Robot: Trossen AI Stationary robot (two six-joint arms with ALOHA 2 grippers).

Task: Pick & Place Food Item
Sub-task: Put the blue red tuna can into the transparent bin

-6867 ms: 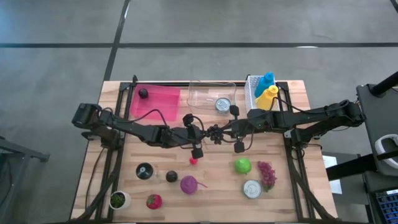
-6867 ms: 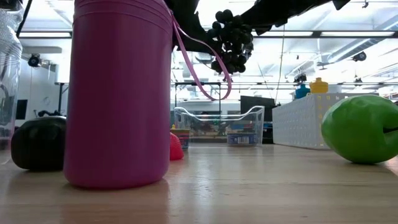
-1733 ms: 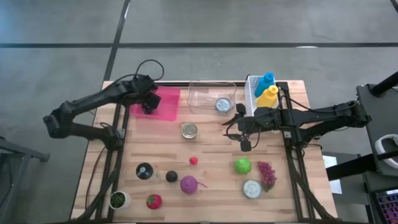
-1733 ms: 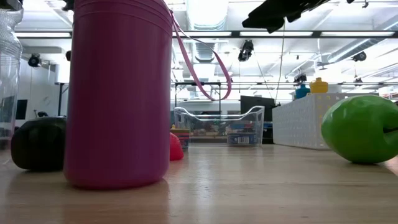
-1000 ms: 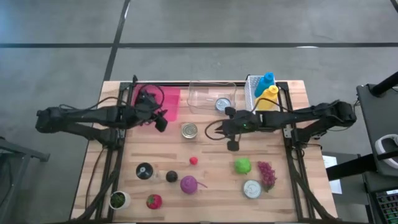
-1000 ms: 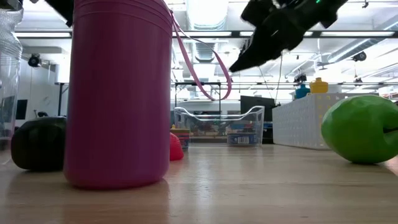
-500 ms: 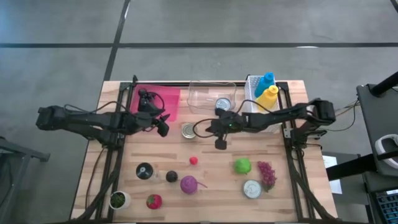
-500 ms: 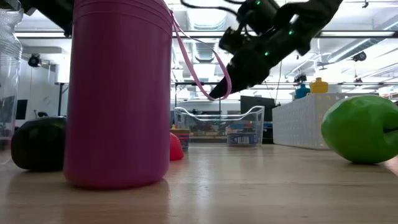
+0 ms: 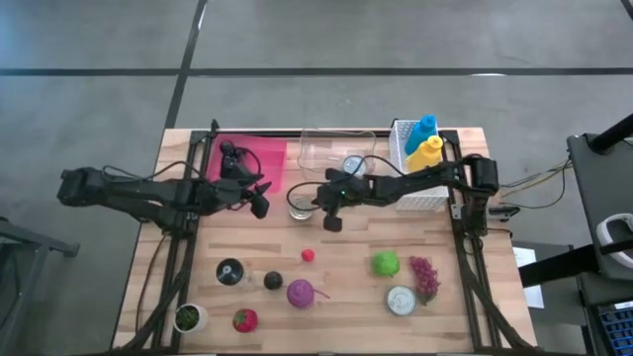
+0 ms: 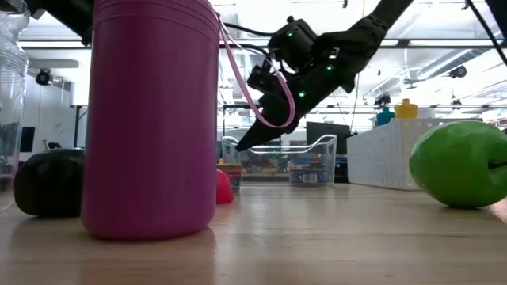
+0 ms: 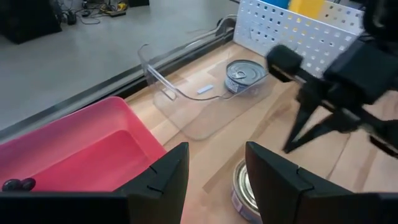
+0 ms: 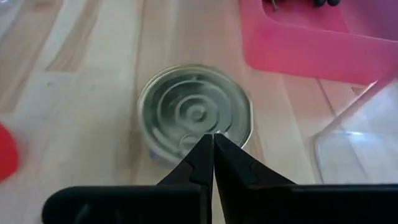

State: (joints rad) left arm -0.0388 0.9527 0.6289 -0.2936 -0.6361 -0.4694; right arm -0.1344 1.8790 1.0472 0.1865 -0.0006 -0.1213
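The right gripper point(image 9: 333, 223) hangs over the middle of the wooden table point(image 9: 465, 297) with its two fingers pinched tight together and nothing between them. In the right wrist view the fingers point(image 12: 211, 163) point down at a round tin can point(image 12: 195, 117) that stands just past them. From above, this can point(image 9: 301, 207) sits right beside the gripper, between the pink tray point(image 9: 267, 168) and the clear plastic bin point(image 9: 318, 148). The can looks like the food thing to pick up, though that is a guess.

The left gripper point(image 9: 259, 207) waits near the corner of the pink tray, on the other side of the can. Its fingers point(image 11: 163, 180) are partly apart and hold nothing.

A second tin can point(image 9: 353, 165) lies inside the clear bin. A small red ball point(image 9: 308, 255) is on the table, nearer the front.

What could go wrong: the pinched fingers cannot fit around the can. If they come down like this, they will bump the lid and may push the can away or tip it. The two arms are also close, so they could knock together.
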